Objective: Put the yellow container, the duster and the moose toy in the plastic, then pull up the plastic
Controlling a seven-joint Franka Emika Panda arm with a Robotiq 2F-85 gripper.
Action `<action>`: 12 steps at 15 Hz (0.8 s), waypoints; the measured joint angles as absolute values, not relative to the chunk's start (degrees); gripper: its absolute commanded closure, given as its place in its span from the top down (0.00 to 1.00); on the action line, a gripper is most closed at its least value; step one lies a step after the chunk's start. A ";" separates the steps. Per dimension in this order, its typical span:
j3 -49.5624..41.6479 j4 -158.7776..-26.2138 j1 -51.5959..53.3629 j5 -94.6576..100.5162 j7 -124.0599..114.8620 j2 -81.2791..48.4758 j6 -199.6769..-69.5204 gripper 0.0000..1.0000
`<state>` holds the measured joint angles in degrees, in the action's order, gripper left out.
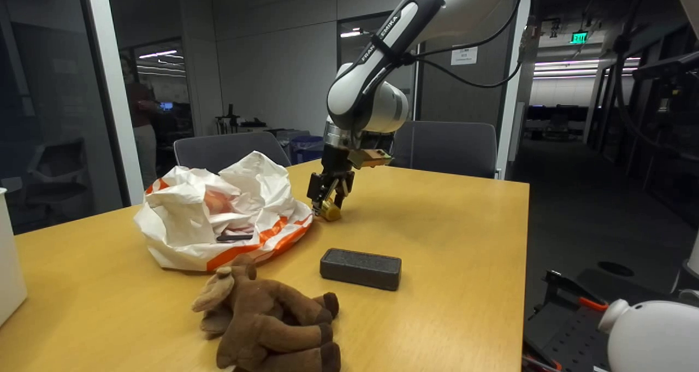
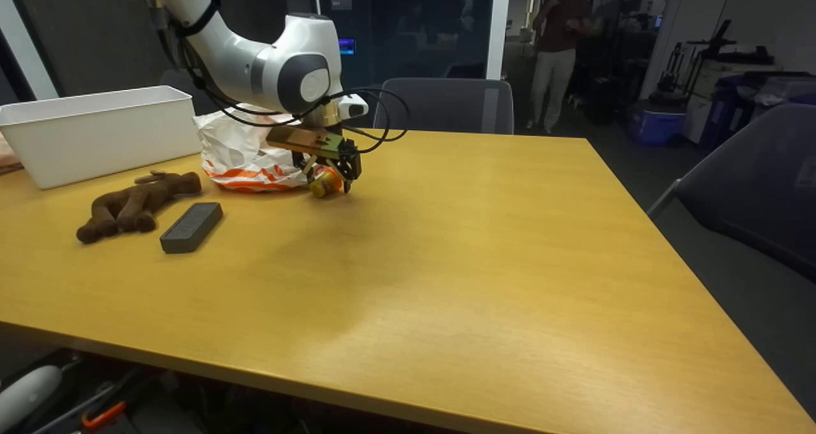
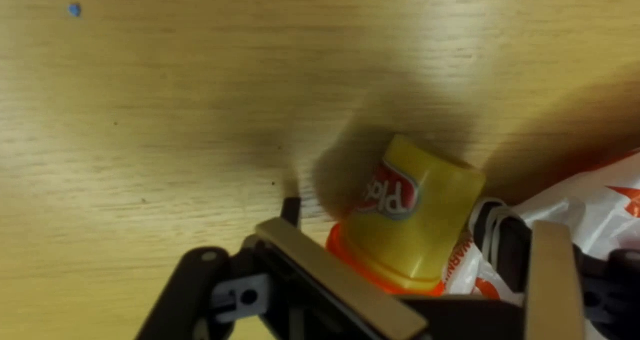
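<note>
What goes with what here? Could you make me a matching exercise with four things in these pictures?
1. moose toy
2. duster
3. yellow container
4. plastic bag

A. between the fingers of the tool
B. crumpled, white with orange print
C. dark grey and block-shaped
D. brown with darker feet

Pairs: 1-D; 2-C; 3-A; 4-B
</note>
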<state>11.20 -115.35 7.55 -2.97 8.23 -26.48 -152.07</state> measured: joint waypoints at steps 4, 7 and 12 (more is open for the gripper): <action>10.95 -114.83 7.54 -2.94 8.12 -26.71 -152.07 0.30; 10.14 -115.21 8.20 -1.38 6.47 -26.21 -151.93 0.27; 8.37 -116.36 12.83 5.76 -0.76 -22.02 -145.96 0.27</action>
<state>8.37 -116.36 12.83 5.76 -0.76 -22.02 -145.96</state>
